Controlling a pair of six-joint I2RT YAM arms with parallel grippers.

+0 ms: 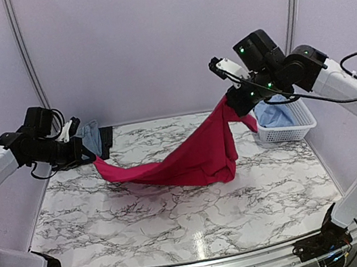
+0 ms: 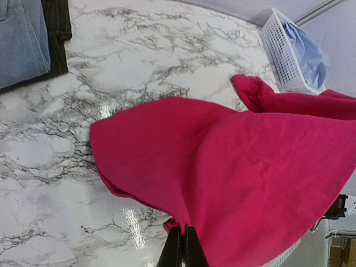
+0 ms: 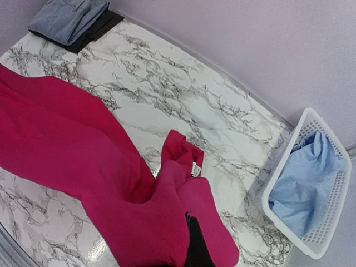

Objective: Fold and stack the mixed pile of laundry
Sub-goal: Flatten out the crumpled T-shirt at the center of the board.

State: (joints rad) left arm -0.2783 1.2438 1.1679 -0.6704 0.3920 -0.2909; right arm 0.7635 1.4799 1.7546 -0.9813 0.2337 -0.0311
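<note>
A bright pink-red T-shirt (image 1: 190,159) hangs stretched between my two grippers, and its lower fold sags onto the marble table (image 1: 180,222). My left gripper (image 1: 93,158) is shut on one edge of it at the left; in the left wrist view the black fingers (image 2: 183,231) pinch the cloth (image 2: 233,167). My right gripper (image 1: 231,100) is raised at the back right and shut on the other end. One black finger (image 3: 196,239) shows there against the red fabric (image 3: 67,139). A folded denim piece (image 1: 91,138) lies on a dark piece (image 1: 106,140) at the back left.
A white slatted basket (image 1: 288,133) stands at the back right with a light blue shirt (image 1: 273,115) inside, also seen in the right wrist view (image 3: 303,178). Grey walls close in the back and sides. The table's metal front edge runs along the bottom.
</note>
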